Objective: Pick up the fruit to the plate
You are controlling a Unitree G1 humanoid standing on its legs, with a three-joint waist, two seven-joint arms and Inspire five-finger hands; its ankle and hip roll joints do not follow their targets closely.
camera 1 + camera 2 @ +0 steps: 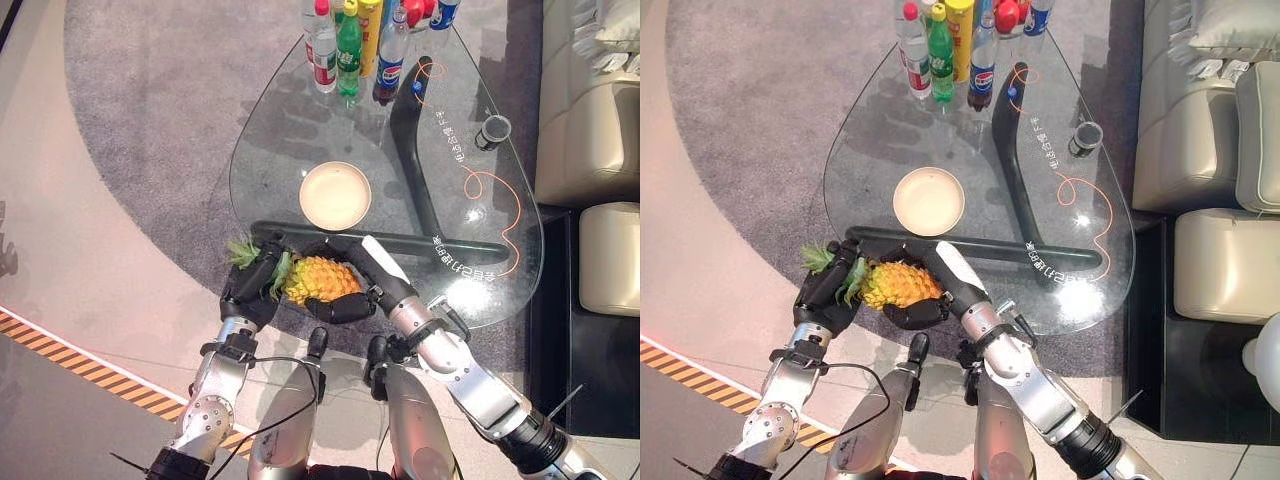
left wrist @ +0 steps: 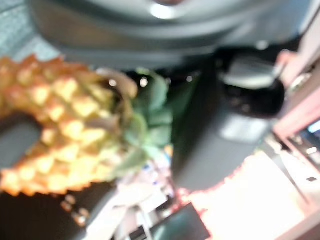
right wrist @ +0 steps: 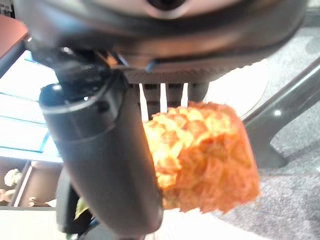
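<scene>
A yellow pineapple (image 1: 320, 278) with a green crown is held on its side between both hands at the glass table's near edge. My left hand (image 1: 252, 282) is curled round the leafy crown end, with leaves poking out past it. My right hand (image 1: 345, 308) wraps the fruit's body from the other side, dark thumb on its near side and dark fingers on its far side. Up close, the right wrist view has the pineapple (image 3: 200, 155) beside that thumb (image 3: 105, 165). The round beige plate (image 1: 335, 195) sits empty just beyond the fruit, mid-table.
The glass table (image 1: 290, 120) has a dark curved frame beneath. Several bottles (image 1: 360, 40) stand at its far end, and a small dark cup (image 1: 493, 131) at the right. A cream sofa (image 1: 590, 100) borders the right side. Grey carpet lies below.
</scene>
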